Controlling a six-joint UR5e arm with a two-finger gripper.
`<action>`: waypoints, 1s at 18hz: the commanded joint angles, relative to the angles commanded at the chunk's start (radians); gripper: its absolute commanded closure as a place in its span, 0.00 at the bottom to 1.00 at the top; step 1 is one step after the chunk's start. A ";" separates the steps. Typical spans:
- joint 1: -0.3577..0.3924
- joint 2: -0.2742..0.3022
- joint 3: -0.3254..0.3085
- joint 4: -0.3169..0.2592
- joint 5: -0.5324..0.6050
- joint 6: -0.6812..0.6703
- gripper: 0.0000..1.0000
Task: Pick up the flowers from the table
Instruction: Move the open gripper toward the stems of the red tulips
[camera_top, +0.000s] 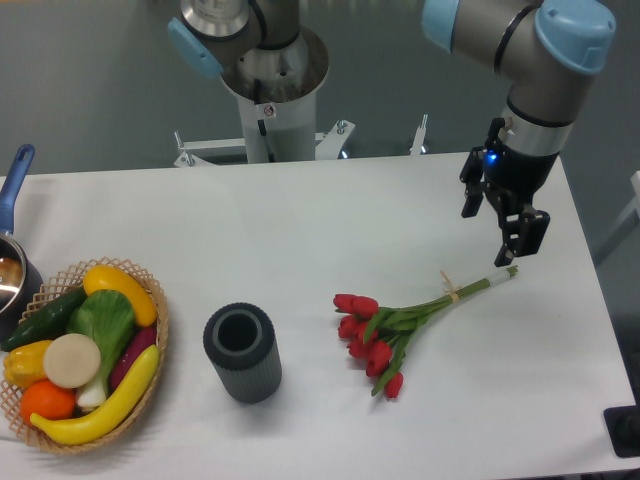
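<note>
- Pot (12, 262) at far left edge of the table (300, 220): dark body, blue handle pointing up and away; mostly cut off by the frame.
- Wicker basket (155, 335) just right of the pot, at the front-left of the table. Holds vegetables: a yellow pepper at the back, a dark green cucumber on the left, a leafy green in the middle, a white round slice, an orange item at the front left, a long yellow piece curved along the front right, and a purple piece beside it.
- Dark grey ribbed cylinder (242, 353) right of the basket, standing apart from it, open end up, hollow inside.
- Arm base column (272, 85) behind the table's far edge, centre-left of view, grey metal with light blue joint caps.
- Flowers (380, 335) lie flat on the table right of centre, well apart from the cylinder. Red tulip heads cluster at the lower left; green stems run up and to the right, tied by a tan band (452, 293) partway along. Pale cut ends of the stems point toward the upper right.
- Gripper (505, 245) at the right side, hanging from the arm's wrist above the table, black fingers pointing down. The lower fingertip sits right at the cut stem ends; cannot tell whether it touches them. Fingers stand spread apart, nothing held between them.
- Blue light lit on the wrist above the gripper.
</note>
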 joint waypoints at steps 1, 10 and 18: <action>0.002 -0.002 -0.003 0.002 0.000 0.002 0.00; 0.005 -0.002 -0.012 0.002 -0.014 -0.012 0.00; -0.012 -0.009 -0.037 0.008 -0.015 -0.124 0.00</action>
